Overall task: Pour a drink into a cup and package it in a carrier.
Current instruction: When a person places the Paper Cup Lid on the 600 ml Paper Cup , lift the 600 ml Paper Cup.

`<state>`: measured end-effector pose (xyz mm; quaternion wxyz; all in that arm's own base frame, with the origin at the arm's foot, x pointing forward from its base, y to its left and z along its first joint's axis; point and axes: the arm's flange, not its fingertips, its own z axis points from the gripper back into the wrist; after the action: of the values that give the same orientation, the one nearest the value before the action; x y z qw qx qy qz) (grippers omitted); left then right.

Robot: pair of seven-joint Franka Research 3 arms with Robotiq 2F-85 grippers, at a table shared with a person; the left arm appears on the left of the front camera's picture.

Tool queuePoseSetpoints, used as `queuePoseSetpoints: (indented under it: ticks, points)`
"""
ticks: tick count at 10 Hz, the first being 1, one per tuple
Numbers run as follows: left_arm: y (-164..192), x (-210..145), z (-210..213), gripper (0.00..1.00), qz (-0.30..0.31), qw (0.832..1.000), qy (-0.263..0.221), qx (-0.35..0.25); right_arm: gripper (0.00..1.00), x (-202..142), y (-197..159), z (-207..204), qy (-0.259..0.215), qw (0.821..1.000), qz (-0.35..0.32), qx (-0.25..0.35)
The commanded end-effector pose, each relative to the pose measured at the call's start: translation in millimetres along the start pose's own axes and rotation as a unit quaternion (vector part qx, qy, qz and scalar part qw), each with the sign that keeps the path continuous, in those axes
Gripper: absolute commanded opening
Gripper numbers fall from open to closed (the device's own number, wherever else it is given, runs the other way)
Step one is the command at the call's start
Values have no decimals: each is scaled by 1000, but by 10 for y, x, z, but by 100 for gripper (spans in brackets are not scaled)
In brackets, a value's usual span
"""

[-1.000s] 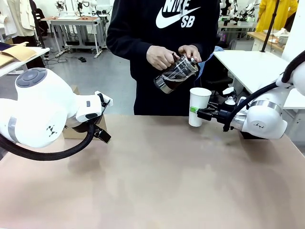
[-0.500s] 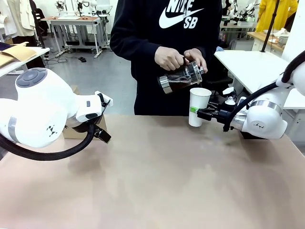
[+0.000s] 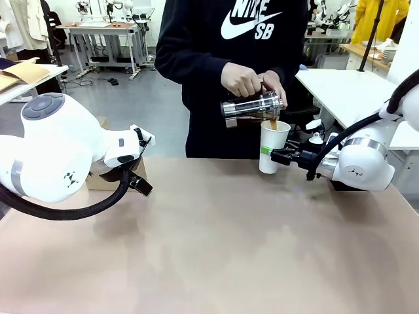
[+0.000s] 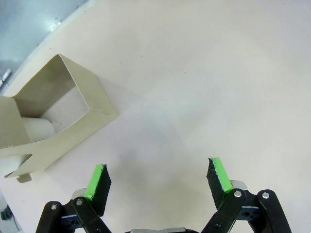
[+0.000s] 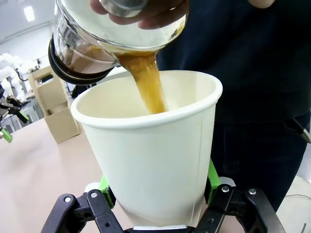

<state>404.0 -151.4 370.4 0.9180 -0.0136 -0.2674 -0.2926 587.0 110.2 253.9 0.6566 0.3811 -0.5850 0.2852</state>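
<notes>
The left arm is glossy white and bulbous, capped at its 12 o'clock by a grey disc, with a small black mark on the shell and a thick black cable looping beneath. The right arm is white with a silver band, its black cable leading toward 2 o'clock. The left gripper and right gripper are black linkages with silver screws; their fingers bear green pads. The person wears a black long-sleeved sweatshirt with a white Nike SB logo.
</notes>
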Motion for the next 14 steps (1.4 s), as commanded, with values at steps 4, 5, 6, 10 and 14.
queuePoseSetpoints:
  ticks: [4, 5, 6, 10, 14]
  points:
    - [0, -2, 1, 100, 0, 1000, 0, 0, 80, 13, 22, -16, -2, 1000, -4, -1]
    - [0, -2, 1, 100, 0, 1000, 0, 0, 80, 13, 22, -16, -2, 1000, -4, -1]
    - [0, -2, 1, 100, 0, 1000, 0, 0, 80, 13, 22, -16, -2, 1000, -4, -1]
    - [0, -2, 1, 100, 0, 1000, 0, 0, 80, 13, 22, -16, -2, 1000, -4, -1]
    - [0, -2, 1, 100, 0, 1000, 0, 0, 80, 13, 22, -16, -2, 1000, -4, -1]
